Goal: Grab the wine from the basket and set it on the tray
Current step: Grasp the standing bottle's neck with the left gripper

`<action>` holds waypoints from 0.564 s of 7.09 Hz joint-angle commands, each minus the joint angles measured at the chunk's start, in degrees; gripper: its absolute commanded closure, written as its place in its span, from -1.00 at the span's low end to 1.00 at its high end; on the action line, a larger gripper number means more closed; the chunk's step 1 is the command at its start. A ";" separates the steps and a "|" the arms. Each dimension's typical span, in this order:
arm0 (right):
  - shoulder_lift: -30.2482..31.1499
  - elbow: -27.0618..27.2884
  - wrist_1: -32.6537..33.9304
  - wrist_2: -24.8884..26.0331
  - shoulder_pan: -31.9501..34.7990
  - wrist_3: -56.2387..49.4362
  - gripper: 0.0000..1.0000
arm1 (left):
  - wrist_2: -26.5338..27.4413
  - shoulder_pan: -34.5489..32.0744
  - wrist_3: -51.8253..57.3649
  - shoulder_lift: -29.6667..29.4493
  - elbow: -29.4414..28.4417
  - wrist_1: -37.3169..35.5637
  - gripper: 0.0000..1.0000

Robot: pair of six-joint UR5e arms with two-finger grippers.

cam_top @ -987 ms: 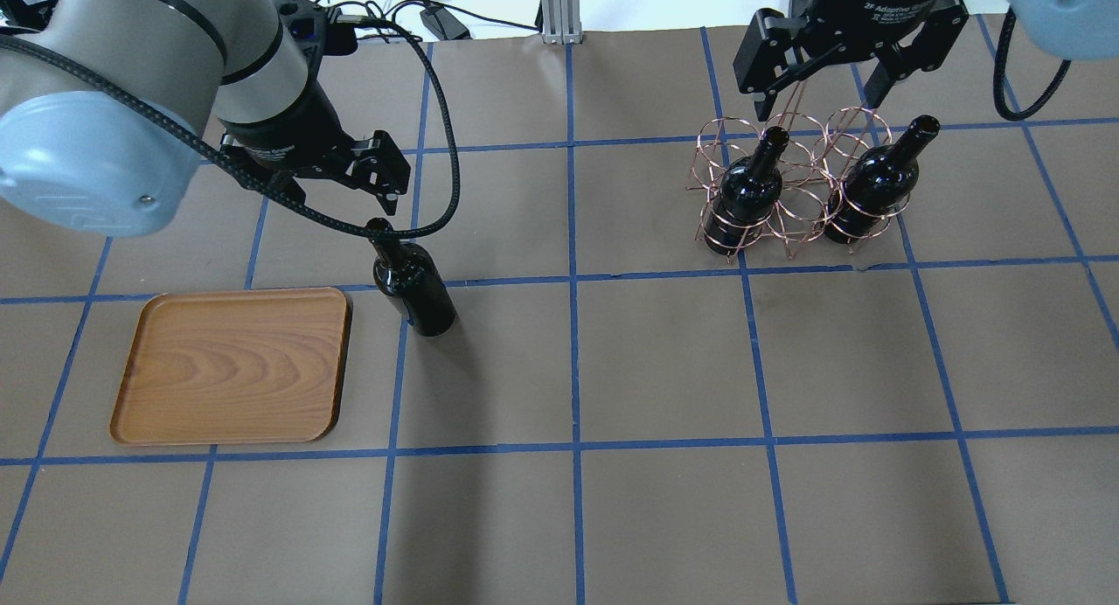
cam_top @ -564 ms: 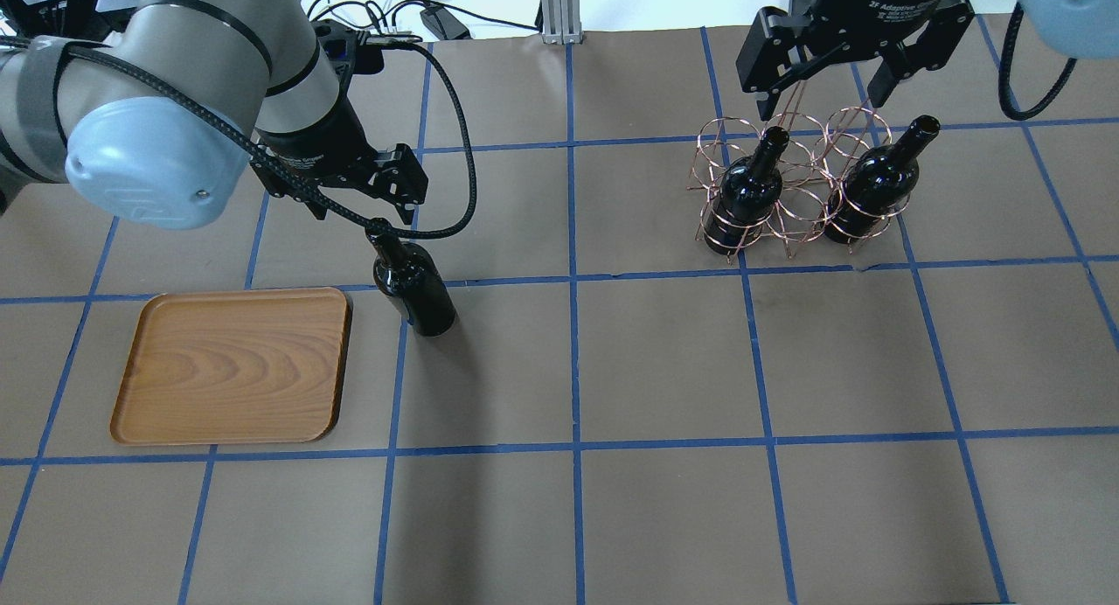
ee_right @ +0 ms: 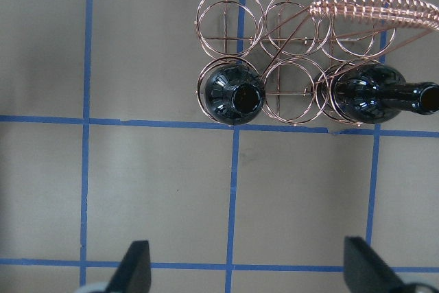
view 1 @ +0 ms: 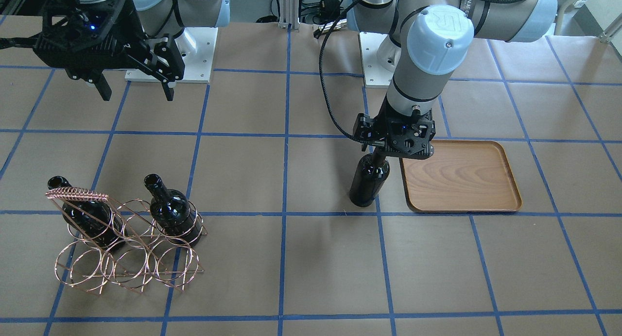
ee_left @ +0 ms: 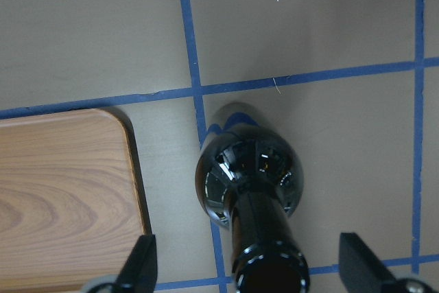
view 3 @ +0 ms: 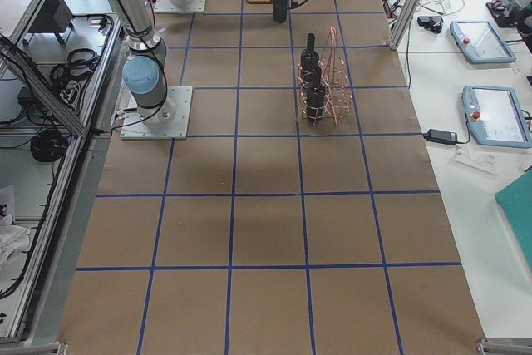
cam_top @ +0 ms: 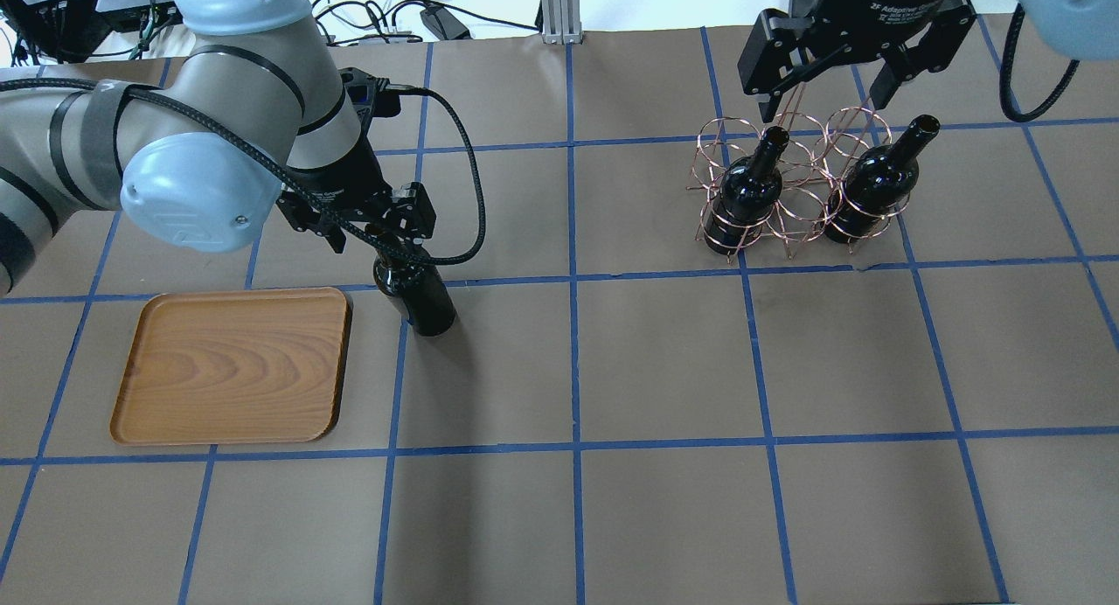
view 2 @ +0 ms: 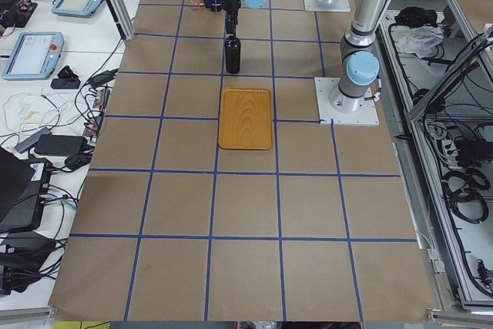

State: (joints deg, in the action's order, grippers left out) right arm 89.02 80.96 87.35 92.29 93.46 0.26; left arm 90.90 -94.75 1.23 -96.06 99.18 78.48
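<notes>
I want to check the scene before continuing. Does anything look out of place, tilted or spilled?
Nothing is spilled or tipped. One wine bottle stands upright on the table beside the tray, not on it, with the open left gripper straddling its neck. The other two bottles stand upright in the basket.

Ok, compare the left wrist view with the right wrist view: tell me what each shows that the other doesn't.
Left wrist only: one bottle standing on the table, beside the tray's corner but off it, its neck between the left pincer's open tips. Right wrist only: the basket with two bottles in end rings, the ring between them empty, and the right pincer's open tips. Both: the brown table with blue tape lines.
</notes>
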 commanded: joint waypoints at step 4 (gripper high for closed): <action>1.24 0.08 -1.13 0.17 0.06 0.00 -1.00 | -1.42 0.01 0.09 -0.62 0.05 -1.84 -0.36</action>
State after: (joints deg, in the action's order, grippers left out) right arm 90.05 81.03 86.76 92.43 93.52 0.20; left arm 89.74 -94.71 1.23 -96.62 99.18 76.79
